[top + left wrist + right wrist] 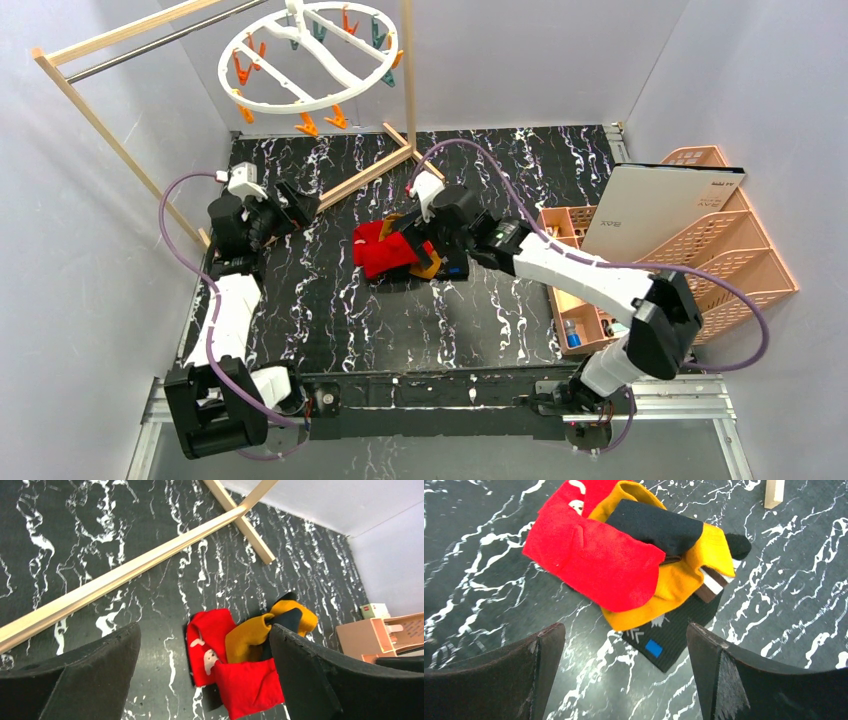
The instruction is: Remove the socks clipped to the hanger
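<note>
starting from the near edge, we follow the two arms out across the table [330, 320]. the right gripper [624, 632] hangs low over the heap of socks [385, 255], its jaws spread wide with nothing between them. below it a red sock [594, 560] lies over a mustard sock [674, 585], with a black sock [659, 525] underneath. the left gripper [205, 630] is off to the left of the heap, near the foot of the wooden rack [100, 120]. it is equally wide open and empty, and it points towards the same pile.

further back the hanger [300, 103] dangles from the rack's rod, well apart from both grippers. its orange and teal clips [307, 125] appear bare. the frame takes in the ring's far rim, and that side looks bare too.

we judge this to be the drop-off step, with the socks lying loose mid-table and the task close to done. the next move calls for raising the right arm straight up, so the fingers do not drag the pile. then we would double-check the clips. if a sock remains there, it needs a high reach, a pinch on the fabric below the clip and a firm downward pull.
</note>
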Tool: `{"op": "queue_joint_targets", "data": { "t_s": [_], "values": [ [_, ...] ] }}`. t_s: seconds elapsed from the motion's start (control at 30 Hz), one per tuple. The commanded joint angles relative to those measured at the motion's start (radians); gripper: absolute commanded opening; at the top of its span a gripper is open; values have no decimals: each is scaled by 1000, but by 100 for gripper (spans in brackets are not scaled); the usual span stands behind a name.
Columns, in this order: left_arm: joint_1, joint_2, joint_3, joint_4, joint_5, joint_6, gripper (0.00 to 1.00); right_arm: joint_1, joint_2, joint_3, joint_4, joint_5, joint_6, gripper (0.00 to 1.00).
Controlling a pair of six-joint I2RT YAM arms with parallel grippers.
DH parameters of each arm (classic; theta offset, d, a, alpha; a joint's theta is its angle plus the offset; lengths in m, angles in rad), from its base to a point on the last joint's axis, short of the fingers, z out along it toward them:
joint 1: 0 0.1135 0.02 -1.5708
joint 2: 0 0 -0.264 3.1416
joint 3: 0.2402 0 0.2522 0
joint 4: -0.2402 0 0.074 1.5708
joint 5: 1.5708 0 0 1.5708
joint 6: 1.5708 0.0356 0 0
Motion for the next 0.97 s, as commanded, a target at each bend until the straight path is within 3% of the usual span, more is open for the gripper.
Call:
{"op": "queue_joint_targets", "data": {
  "t_s": [0.0,0.13,0.37,0.57,0.7,0.77,0.83,0.93],
  "values": [
    [2,22,53,-73,-50,48,98,0,-84,155,-251,-29,47,99],
    [3,55,110,-96,-73,54,98,-18,-121,229,-344,72,100,99],
    [3,77,223,-134,-110,54,98,-169,-91,419,-462,52,149,99],
    [3,82,245,-147,-124,58,98,-321,-147,406,-460,77,153,99],
    [4,76,234,-138,-124,52,98,-346,-181,376,-440,68,158,99],
    [3,76,235,-140,-125,54,98,-348,-182,372,-439,62,156,89],
    [2,77,240,-143,-120,55,98,-347,-183,368,-439,67,158,86],
    [2,70,241,-153,-122,60,98,-348,-201,357,-422,86,165,94]
  ]
}}
